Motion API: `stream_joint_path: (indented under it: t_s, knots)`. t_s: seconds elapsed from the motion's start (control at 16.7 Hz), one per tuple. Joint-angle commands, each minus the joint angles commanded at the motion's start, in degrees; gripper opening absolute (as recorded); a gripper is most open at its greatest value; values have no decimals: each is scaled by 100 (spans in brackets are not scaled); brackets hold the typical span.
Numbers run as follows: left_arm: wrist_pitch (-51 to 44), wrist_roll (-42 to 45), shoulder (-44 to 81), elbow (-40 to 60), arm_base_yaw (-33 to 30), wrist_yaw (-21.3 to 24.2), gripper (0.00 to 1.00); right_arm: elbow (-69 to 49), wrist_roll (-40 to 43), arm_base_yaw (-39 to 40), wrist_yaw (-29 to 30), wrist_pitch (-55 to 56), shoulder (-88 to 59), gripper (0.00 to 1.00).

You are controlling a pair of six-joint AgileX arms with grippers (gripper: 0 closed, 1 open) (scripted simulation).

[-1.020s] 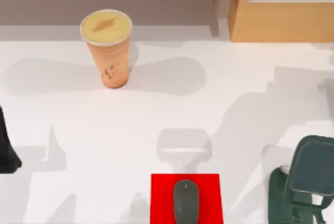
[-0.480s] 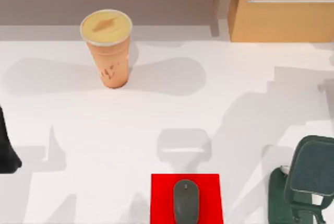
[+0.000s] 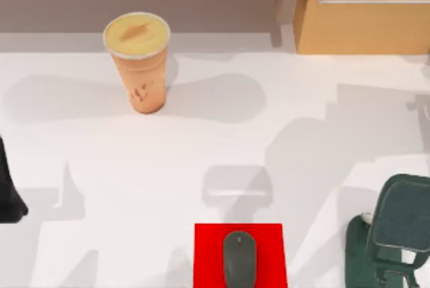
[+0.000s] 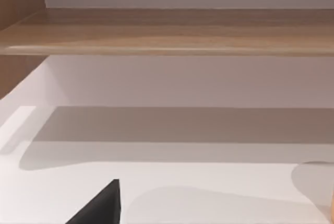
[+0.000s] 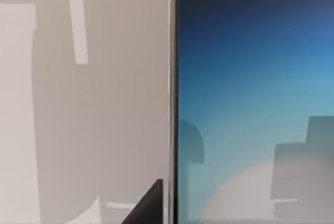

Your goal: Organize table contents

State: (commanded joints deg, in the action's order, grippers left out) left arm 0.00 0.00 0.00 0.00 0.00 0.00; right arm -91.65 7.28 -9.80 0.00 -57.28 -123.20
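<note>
A tall orange-tan cup (image 3: 139, 63) with a yellow top stands upright at the back left of the white table (image 3: 201, 147). Near the front edge, a dark grey mouse (image 3: 240, 258) lies on a red pad (image 3: 208, 254). The smartphone (image 5: 250, 104) with its blue-white glowing screen sits very close in the right wrist view, its silver-grey edge running straight up the picture. A dark part of my right gripper (image 5: 148, 205) shows beside that edge. My left arm (image 3: 8, 194) is parked at the table's left edge, and a dark tip of my left gripper (image 4: 99, 208) shows over bare tabletop.
A dark green stand (image 3: 393, 241) occupies the front right corner. A light wooden cabinet (image 3: 363, 13) with a metal handle stands at the back right, and a wooden shelf (image 4: 167, 31) runs along the back. Open tabletop lies between the cup and the pad.
The arm shadows on the right side of the table have shifted to the left. The cup, mouse, pad and stand have not moved.
</note>
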Motion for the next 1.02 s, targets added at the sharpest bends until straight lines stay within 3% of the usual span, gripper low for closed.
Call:
stream_joint_path:
  t_s: [0.3, 0.48, 0.72, 1.02]
  knots:
    - [0, 0, 0, 0, 0, 0, 100, 23, -160, 122, 76, 35, 87, 0]
    - [0, 0, 0, 0, 0, 0, 100, 65, -844, 666, 395, 132, 585, 0]
    - [0, 0, 0, 0, 0, 0, 100, 216, -2525, 2038, 1018, 241, 1632, 0]
    - [0, 0, 0, 0, 0, 0, 100, 634, -5560, 4312, 1871, 199, 2934, 0]
